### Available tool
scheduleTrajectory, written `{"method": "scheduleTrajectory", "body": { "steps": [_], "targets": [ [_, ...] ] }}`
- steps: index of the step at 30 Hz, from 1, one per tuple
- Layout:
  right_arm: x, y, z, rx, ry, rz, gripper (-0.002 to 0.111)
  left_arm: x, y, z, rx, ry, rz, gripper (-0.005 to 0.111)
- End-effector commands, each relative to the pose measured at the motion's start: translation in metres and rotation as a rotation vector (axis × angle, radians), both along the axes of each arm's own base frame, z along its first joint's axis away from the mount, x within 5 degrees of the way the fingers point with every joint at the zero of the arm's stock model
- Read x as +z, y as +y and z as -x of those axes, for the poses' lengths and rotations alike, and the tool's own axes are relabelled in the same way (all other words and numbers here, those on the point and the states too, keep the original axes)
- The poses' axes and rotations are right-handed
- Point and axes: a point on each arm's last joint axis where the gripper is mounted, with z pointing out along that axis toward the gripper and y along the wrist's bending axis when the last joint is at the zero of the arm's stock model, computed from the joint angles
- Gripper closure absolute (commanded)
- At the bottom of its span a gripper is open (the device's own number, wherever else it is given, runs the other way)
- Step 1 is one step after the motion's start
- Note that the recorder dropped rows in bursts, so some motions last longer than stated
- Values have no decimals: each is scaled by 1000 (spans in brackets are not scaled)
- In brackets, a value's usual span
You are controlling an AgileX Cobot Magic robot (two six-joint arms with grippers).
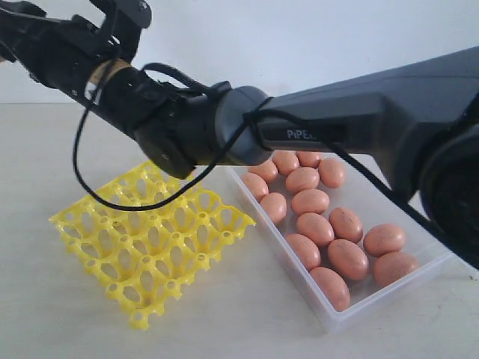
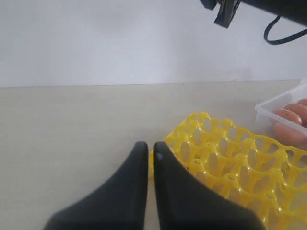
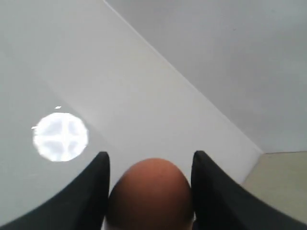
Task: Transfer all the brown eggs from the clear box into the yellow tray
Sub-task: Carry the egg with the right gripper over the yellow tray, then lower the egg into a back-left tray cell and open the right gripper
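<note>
A robotics lab or test bench, plain and sparse. A pale beige tabletop meets a bare white wall. A black robot arm with white lettering on its casing (only partly readable) stretches across the scene, a loose black cable looping from it. The only props are a yellow tray and a clear box of brown eggs. A round white light glows on a white surface.

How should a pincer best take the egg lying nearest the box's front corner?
Come straight from above and close on the egg's narrow middle, across its long axis. It lies on its side, and the box wall and neighbouring eggs probably block any sideways approach.
</note>
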Motion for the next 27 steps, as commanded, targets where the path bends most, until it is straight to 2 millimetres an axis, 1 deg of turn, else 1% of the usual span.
{"method": "scheduleTrajectory", "body": {
  "steps": [1, 4, 8, 12, 15, 18, 20, 24, 27],
  "targets": [
    [-33, -17, -16, 231, -29, 68, 109, 0, 0, 0, 2, -7, 4, 103],
    [-47, -23, -18, 303, -86, 242, 109, 0, 0, 0, 2, -7, 4, 103],
    [-59, -19, -9, 382, -213, 454, 109, 0, 0, 0, 2, -7, 4, 103],
    [-81, -10, -4, 347, -248, 755, 109, 0, 0, 0, 2, -7, 4, 103],
    [-89, -5, -1, 307, -299, 897, 109, 0, 0, 0, 2, -7, 4, 103],
    [-92, -3, -2, 263, -334, 980, 109, 0, 0, 0, 2, -7, 4, 103],
    [-97, -5, -4, 236, -319, 1014, 109, 0, 0, 0, 2, -7, 4, 103],
    [-112, -5, -6, 246, -288, 1022, 109, 0, 0, 0, 2, -7, 4, 103],
    [-118, -2, -3, 286, -293, 995, 109, 0, 0, 0, 2, -7, 4, 103]
  ]
}}
